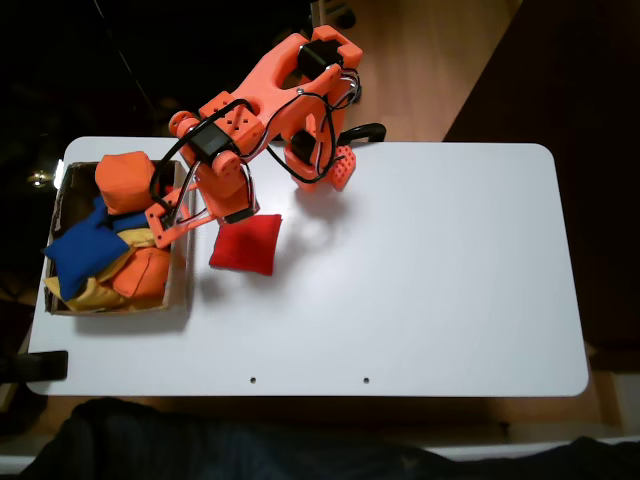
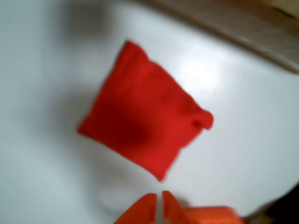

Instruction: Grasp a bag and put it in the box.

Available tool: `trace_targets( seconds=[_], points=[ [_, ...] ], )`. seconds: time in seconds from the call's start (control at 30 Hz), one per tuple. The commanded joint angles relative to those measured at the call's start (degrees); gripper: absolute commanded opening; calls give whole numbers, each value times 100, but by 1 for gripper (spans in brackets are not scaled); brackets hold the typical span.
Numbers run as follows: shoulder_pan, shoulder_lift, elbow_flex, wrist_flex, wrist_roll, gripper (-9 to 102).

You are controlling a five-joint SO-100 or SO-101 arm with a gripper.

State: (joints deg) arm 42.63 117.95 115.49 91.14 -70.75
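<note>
your white table (image 1: 420, 280) carries everything; the box (image 1: 181, 285) sits at its left end in the fixed view, already holding orange beanbags (image 1: 125, 180) and a blue beanbag (image 1: 80, 250); the bag (image 1: 246, 243) lies flat on the table just right of the box, not gripped; in the wrist view your fingers (image 2: 159, 207) sit nearly closed, empty, just short of it; you're at the approach step, so i'd judge you must open wide, then descend over the bag.
</note>
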Motion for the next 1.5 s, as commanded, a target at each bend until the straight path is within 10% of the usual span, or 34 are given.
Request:
trace_targets(
  seconds=[0.0,1.13,1.47],
  points=[
    [97,272,88,-149,-589,0],
    [519,1151,1846,-1652,-3516,3],
    [606,1433,2004,-1661,-3762,20]
  ],
)
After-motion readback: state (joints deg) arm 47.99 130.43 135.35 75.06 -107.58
